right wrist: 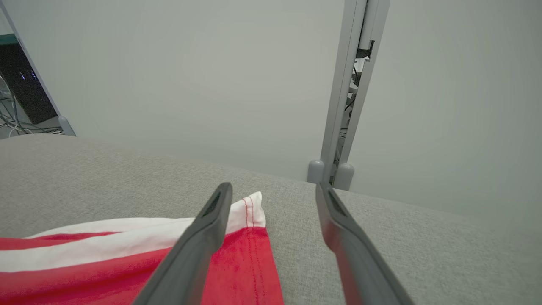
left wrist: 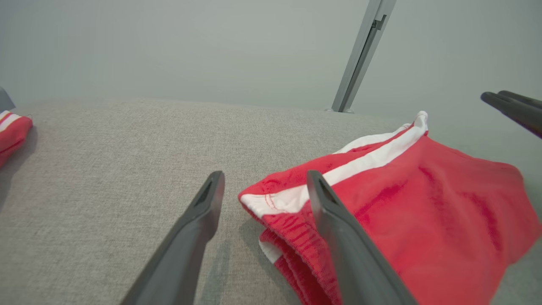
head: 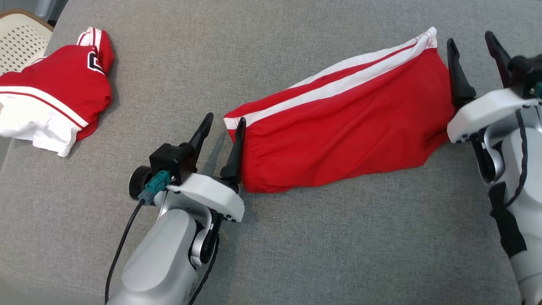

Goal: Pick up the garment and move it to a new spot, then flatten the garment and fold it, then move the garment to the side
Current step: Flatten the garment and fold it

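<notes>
The garment (head: 338,127) is a pair of red shorts with a white side stripe, lying folded lengthwise on the grey cloth surface (head: 271,245). My left gripper (head: 225,120) stands open at its waistband end, one finger over the red edge. In the left wrist view the waistband corner (left wrist: 275,199) lies between my open left gripper (left wrist: 265,177) fingers. My right gripper (head: 471,38) is open beside the hem end. In the right wrist view the hem corner (right wrist: 254,207) sits between the open right gripper (right wrist: 274,186) fingers, released.
A second red and white garment (head: 51,97) lies bunched at the far left, its edge (left wrist: 12,131) also in the left wrist view. A cream perforated chair (head: 19,36) stands behind it. A grey post (right wrist: 351,93) rises past the surface's far edge.
</notes>
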`<state>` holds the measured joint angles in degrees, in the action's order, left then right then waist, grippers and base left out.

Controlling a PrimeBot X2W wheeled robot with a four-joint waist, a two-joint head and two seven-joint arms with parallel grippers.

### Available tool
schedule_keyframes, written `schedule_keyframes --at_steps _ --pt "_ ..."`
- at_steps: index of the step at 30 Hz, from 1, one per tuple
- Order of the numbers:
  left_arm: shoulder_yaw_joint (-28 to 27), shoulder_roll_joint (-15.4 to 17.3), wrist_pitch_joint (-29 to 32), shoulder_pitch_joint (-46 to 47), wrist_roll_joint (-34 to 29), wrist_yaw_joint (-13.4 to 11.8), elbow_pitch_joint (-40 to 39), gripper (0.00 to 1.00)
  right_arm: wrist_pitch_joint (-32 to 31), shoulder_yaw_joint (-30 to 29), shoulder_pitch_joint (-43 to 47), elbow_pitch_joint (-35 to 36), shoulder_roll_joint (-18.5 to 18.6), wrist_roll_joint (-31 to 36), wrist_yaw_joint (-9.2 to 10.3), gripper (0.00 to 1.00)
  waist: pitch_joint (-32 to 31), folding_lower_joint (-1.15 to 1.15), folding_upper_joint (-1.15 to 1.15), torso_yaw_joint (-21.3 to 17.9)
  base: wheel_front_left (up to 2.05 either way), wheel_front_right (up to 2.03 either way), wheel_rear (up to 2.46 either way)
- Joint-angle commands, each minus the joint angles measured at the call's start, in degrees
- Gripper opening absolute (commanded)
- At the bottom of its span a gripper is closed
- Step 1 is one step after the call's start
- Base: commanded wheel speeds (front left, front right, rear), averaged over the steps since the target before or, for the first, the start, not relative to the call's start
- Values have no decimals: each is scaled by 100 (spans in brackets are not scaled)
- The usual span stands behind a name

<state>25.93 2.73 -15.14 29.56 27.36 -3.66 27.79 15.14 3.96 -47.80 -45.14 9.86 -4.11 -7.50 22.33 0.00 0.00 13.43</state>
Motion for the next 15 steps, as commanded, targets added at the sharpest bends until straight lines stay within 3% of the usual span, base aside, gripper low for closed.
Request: schedule_keyframes --at_steps 1,9,15 --pt "-66 31 1 -98 -88 -74 -39 100 -1 -7 169 5 76 -66 2 100 -32 0 0 -23 0 0 0" --pt "-331 28 1 -523 -362 -98 -144 100 -1 357 665 -413 256 -455 2 100 -163 0 0 -68 0 0 0" --pt "-424 30 1 -721 -424 -83 -143 100 -68 808 542 -1251 205 -794 2 100 -232 0 0 -79 0 0 0"
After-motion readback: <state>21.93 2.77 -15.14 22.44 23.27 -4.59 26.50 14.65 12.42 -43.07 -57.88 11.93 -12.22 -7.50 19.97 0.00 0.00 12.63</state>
